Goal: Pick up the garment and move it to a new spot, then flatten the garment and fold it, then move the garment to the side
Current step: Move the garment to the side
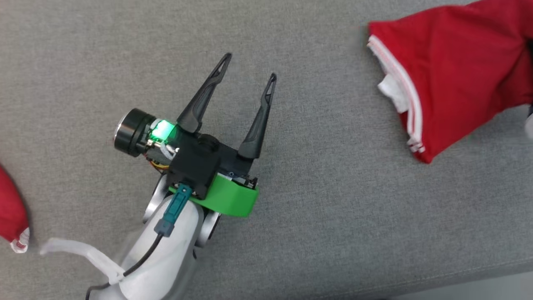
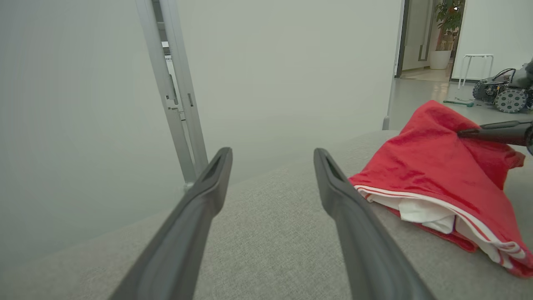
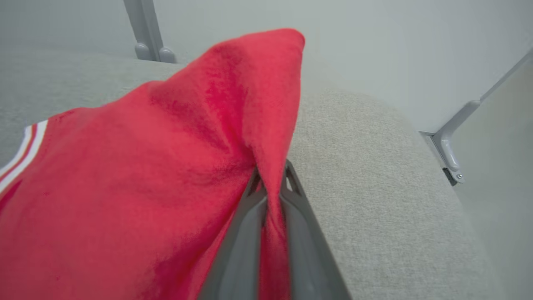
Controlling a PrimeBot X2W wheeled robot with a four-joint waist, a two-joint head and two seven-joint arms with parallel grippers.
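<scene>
Head view: the left gripper (image 1: 250,66) hangs over the grey surface (image 1: 333,200), its two dark fingers spread wide apart above bare cloth. A green ring (image 1: 227,200) circles its wrist, a green light (image 1: 162,129) glows beside the camera barrel, and a teal plug (image 1: 175,208) with a black cable runs down the pale forearm. The garment (image 1: 458,62), red, lies at the upper right, well apart from that gripper, and runs off the right edge. Its open end faces the left gripper, trimmed with white stripes (image 1: 410,104), and a white layer (image 1: 391,93) shows inside the opening; whether that layer carries a label or any writing is too small to tell. A small piece of red cloth (image 1: 10,208) with a white edge sits at the far left, and it cannot be told whether it belongs to the same garment. In the left wrist view the left gripper (image 2: 272,152) points along the surface toward a metal post (image 2: 175,91) and a pale wall, with the garment (image 2: 433,166) heaped just to its right, the white layer (image 2: 424,212) tucked under the striped hem. The right gripper's fingers (image 2: 495,130) reach in from the right edge and meet the top of the heap. Behind stand a white stool (image 2: 476,66), a plant (image 2: 445,21) and a wheeled machine (image 2: 504,93). In the right wrist view the right gripper (image 3: 272,173) is clamped on a fold of the garment (image 3: 125,187), which rises in a peak above the pinched fingers while the rest drapes down to the left onto the surface (image 3: 374,187).
</scene>
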